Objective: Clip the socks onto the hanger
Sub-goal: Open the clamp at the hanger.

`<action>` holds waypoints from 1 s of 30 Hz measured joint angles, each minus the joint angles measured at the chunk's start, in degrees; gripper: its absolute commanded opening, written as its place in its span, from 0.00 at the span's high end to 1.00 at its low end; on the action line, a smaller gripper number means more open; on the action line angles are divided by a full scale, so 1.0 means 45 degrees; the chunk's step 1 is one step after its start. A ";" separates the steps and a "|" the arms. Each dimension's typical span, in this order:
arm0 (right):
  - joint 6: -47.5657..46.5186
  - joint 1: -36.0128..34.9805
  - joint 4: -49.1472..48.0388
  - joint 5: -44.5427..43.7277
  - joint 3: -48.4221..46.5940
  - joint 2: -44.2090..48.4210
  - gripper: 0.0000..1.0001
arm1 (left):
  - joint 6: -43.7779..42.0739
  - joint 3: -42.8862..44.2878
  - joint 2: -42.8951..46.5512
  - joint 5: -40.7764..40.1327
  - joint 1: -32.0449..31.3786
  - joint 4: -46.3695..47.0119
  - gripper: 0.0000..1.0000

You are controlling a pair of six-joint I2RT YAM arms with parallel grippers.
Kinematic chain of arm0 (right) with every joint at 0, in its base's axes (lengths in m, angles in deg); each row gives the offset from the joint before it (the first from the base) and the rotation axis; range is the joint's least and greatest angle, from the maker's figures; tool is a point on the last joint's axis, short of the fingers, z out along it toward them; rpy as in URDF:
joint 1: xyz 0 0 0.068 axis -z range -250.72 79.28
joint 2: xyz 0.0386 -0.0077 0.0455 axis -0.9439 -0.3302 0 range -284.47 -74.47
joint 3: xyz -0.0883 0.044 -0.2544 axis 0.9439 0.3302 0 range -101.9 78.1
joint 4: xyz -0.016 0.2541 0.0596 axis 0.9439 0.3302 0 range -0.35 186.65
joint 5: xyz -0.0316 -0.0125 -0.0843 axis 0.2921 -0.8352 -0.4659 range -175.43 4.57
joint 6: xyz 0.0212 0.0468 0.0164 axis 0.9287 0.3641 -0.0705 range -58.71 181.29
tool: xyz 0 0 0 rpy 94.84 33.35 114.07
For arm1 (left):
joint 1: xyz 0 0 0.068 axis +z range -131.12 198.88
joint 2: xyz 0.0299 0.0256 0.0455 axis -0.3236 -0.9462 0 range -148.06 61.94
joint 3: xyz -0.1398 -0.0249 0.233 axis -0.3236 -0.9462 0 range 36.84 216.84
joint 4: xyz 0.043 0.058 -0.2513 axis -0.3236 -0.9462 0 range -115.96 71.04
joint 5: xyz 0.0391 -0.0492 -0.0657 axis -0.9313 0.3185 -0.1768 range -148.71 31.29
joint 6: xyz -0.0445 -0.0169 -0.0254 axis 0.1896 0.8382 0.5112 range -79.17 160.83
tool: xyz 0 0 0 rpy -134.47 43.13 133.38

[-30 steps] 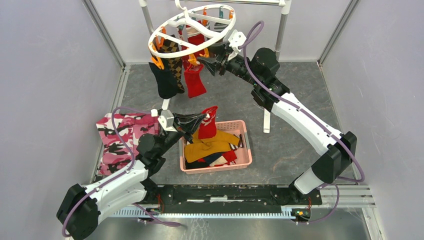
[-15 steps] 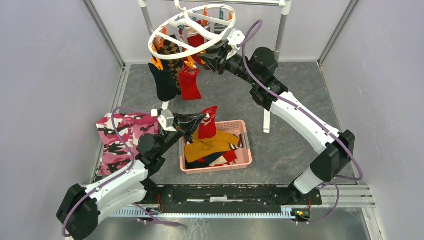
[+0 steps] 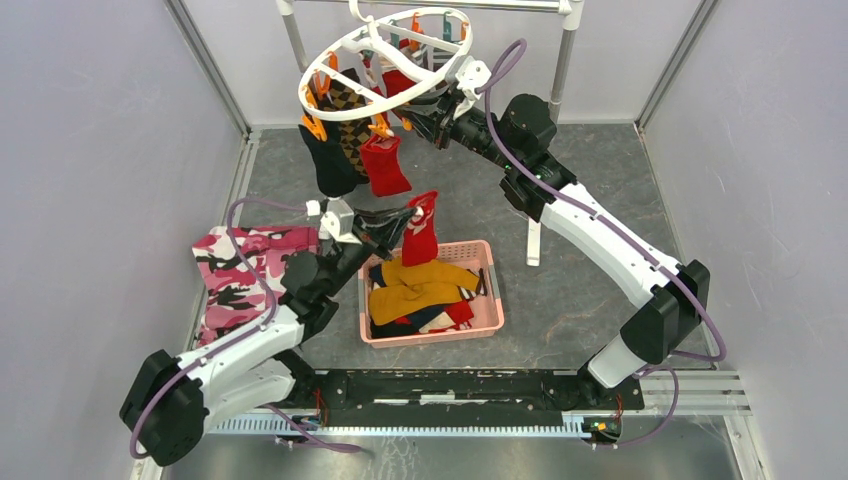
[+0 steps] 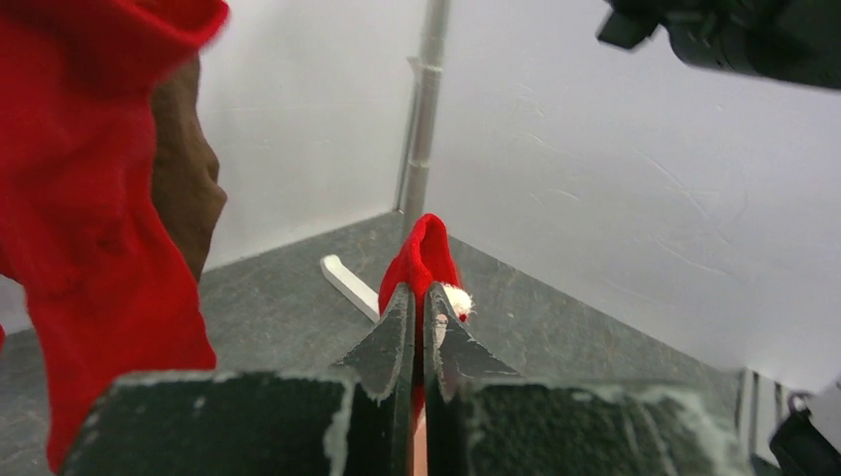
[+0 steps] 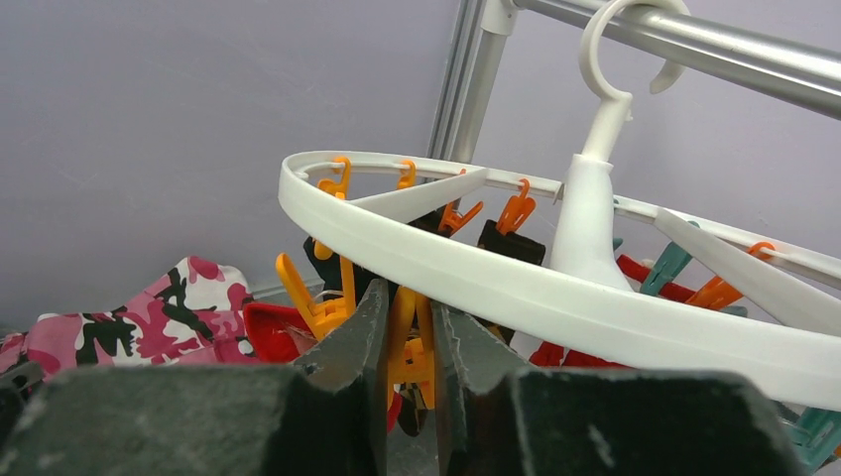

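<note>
Red cloth leads the eye: the left gripper (image 4: 419, 297) is pinched tight on the top edge of a red sock (image 3: 421, 232), whose cuff stands up just past the fingertips while the rest hangs limp below them. A second ago that sock dangled lower, close over the pink basket (image 3: 492, 300). Now the left arm has carried it up and forward, clear of the pile of socks (image 3: 420, 285) below, mustard on top with red and dark ones under it.

Across from it, the right gripper (image 5: 407, 307) has come in from a wider spread to a narrow one. Its fingers sit on either side of an orange clip (image 5: 409, 342) hanging under the near rim of the hanger (image 5: 446, 268), and they look closed on it. The white ring has shifted and tipped a little with that squeeze, its hook over the metal rail (image 5: 694, 50).

My guess is that the clip is being pressed open for the incoming sock, so the sock's cuff has to be fed up between the clip's tips, which lie beyond and below the right fingers. The sock and the clip are well apart at this point.

Beyond the right fingers, a black sock (image 3: 325, 165), an argyle sock (image 3: 350, 135) and another red sock (image 3: 384, 165) hang clipped from the far side of the ring. The camouflage cloth (image 3: 235, 270) lies behind the left fingers, raised off the floor.
</note>
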 measured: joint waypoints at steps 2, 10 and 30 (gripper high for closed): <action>0.0000 0.0000 0.0019 0.0005 0.0000 0.0000 0.97 | -0.0005 0.0704 -0.0534 -0.0408 0.0000 -0.0039 0.98; -0.0019 0.0029 0.0219 0.0189 -0.0010 0.0000 0.97 | -0.0427 0.2686 -0.2429 -0.1423 0.0121 -0.0034 0.98; -0.0107 0.0457 0.0733 0.1059 -0.0214 0.0000 0.98 | -0.0627 0.4104 -0.3449 -0.1996 0.1239 0.0170 0.98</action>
